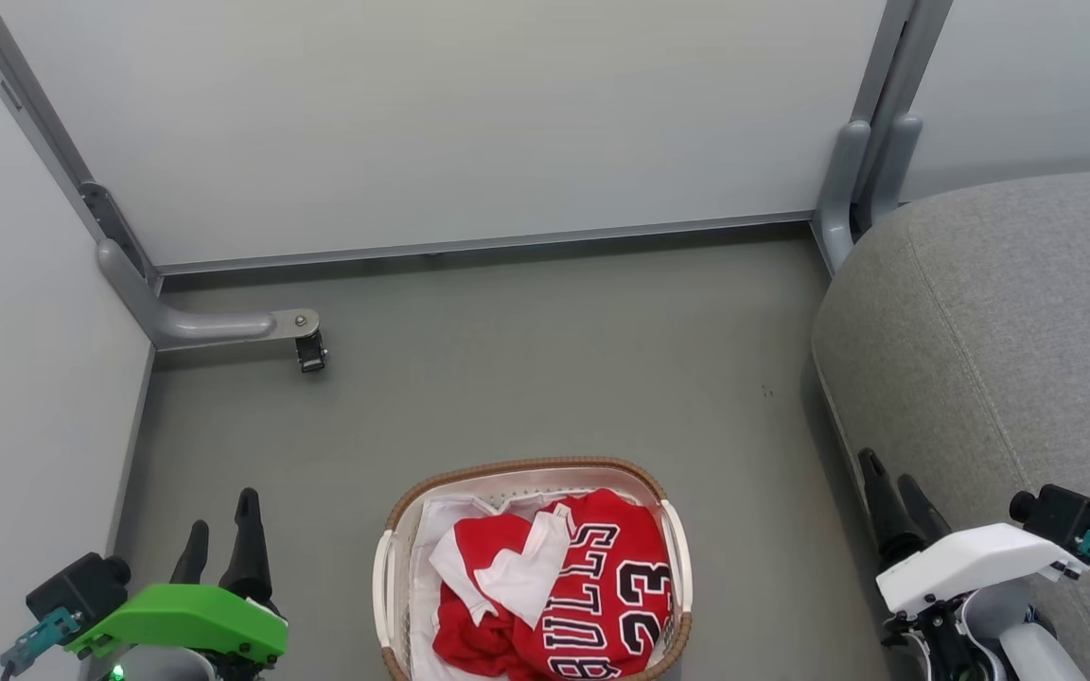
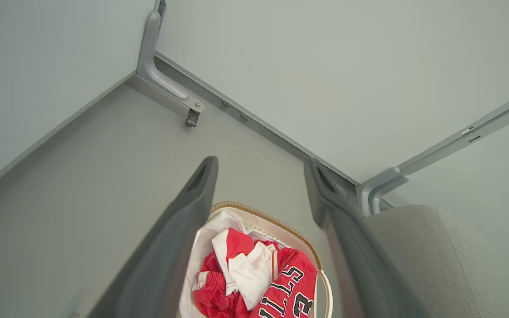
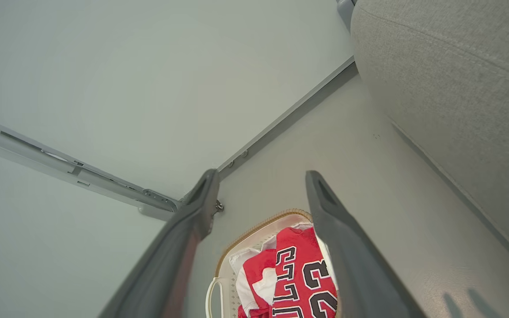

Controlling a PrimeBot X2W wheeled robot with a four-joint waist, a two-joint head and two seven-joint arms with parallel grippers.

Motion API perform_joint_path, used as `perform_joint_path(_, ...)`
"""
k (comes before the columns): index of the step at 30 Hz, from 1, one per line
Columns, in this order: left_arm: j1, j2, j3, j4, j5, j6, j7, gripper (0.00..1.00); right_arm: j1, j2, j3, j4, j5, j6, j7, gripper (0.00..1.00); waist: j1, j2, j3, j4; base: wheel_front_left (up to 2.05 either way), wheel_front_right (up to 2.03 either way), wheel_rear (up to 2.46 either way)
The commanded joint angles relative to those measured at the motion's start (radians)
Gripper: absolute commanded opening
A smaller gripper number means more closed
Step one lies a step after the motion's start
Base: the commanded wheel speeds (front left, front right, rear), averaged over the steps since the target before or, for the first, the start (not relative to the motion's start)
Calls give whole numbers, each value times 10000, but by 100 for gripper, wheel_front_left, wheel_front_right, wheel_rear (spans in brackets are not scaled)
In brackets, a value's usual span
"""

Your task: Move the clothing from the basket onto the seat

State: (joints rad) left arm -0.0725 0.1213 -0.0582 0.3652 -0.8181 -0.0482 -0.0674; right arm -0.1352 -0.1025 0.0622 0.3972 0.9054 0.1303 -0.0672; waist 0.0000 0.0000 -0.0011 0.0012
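Observation:
Red clothing (image 1: 564, 596) with white trim lies bunched in the oval cream basket (image 1: 392, 515) on the floor at the bottom centre of the head view; a "BULLS 23" jersey (image 2: 290, 287) lies on top. The grey seat (image 1: 1009, 340) fills the right side. My left gripper (image 1: 220, 525) hangs open at the lower left, well left of the basket, with nothing between its fingers. My right gripper (image 1: 892, 485) stands open at the lower right, beside the seat's front edge, also empty. Both wrist views look down past spread fingers at the clothing (image 3: 298, 274) in the basket (image 3: 237, 243).
Pale partition walls enclose the grey floor (image 1: 545, 369) at the back and left. A grey bracket foot with a caster (image 1: 308, 350) juts out at the back left corner. Another grey post (image 1: 852, 180) stands at the back right, by the seat.

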Motion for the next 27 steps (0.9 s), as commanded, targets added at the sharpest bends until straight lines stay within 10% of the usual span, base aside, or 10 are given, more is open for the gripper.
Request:
perform_joint_path(1,-164,160,-22,-25,336,103,-110,100,-308,-103,51,-4,-358,3,-115,100,0,0,-6,1,0,0,0)
perform_joint_path(27,-55,449,-435,177,3279,681,-873,100,-474,-161,301,429,-3830,4,-877,100,0,0,20,86,0,0,0)
